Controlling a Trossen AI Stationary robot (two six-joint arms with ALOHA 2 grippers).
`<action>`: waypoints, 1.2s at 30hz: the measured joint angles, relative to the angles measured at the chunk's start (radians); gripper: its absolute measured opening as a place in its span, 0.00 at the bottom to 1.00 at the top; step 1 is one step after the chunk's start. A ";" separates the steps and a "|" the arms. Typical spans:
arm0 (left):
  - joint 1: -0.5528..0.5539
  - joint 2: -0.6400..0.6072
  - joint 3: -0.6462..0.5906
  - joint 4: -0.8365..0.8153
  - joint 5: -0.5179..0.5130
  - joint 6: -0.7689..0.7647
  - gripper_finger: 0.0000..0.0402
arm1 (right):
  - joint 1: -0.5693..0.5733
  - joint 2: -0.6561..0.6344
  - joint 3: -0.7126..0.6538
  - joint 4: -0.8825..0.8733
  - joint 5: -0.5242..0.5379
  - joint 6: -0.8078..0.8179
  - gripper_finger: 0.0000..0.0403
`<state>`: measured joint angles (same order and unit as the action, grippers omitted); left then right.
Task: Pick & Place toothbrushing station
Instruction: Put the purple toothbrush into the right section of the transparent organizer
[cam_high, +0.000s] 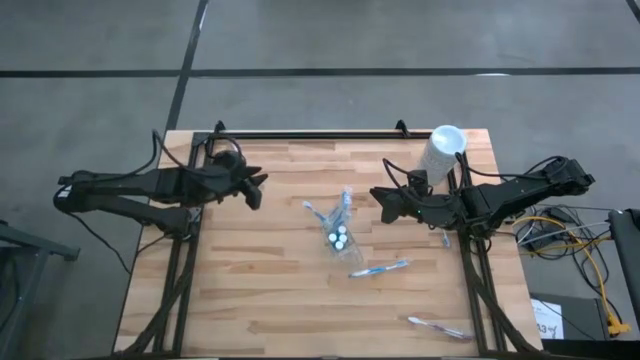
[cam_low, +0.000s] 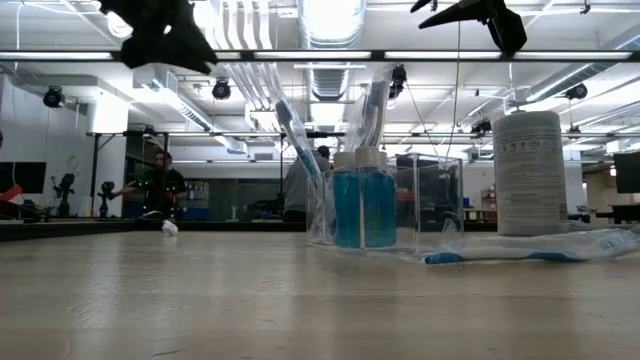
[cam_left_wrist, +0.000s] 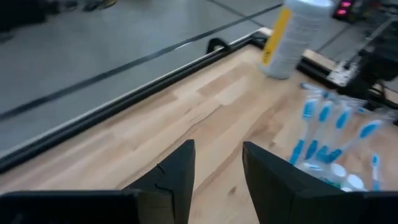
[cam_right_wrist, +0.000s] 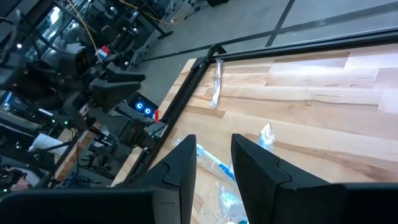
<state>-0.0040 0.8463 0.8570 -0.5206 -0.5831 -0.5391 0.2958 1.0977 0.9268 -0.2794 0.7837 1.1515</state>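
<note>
A clear box (cam_high: 338, 232) stands upright at the table's middle, holding blue-and-white toothbrushes (cam_left_wrist: 323, 134) and small blue white-capped tubes (cam_low: 362, 205). A wrapped toothbrush (cam_high: 380, 268) lies flat on the wood just near-right of the box. Another toothbrush (cam_high: 438, 327) lies by the near right corner. My left gripper (cam_high: 255, 190) hangs open above the table, left of the box, and holds nothing. My right gripper (cam_high: 382, 202) hangs open to the box's right, also clear of everything.
A tall white cylinder (cam_high: 441, 152) stands at the far right, behind my right arm. A black rail (cam_high: 300, 135) runs along the far edge. Bare wood lies at the near left (cam_high: 230, 300). People stand in the room beyond (cam_low: 160, 185).
</note>
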 joint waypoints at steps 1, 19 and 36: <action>0.000 0.000 0.000 -0.022 -0.010 -0.034 0.34 | 0.000 0.000 0.000 0.000 0.000 0.000 0.24; 0.140 0.133 0.000 -0.247 -0.069 -0.557 0.34 | 0.000 0.000 0.000 0.000 0.000 -0.001 0.24; 0.412 0.408 -0.001 -0.398 0.115 -0.807 0.34 | 0.000 0.000 0.000 0.000 0.000 -0.002 0.24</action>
<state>0.4081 1.2542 0.8558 -0.9188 -0.4684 -1.3458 0.2958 1.0973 0.9268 -0.2798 0.7837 1.1498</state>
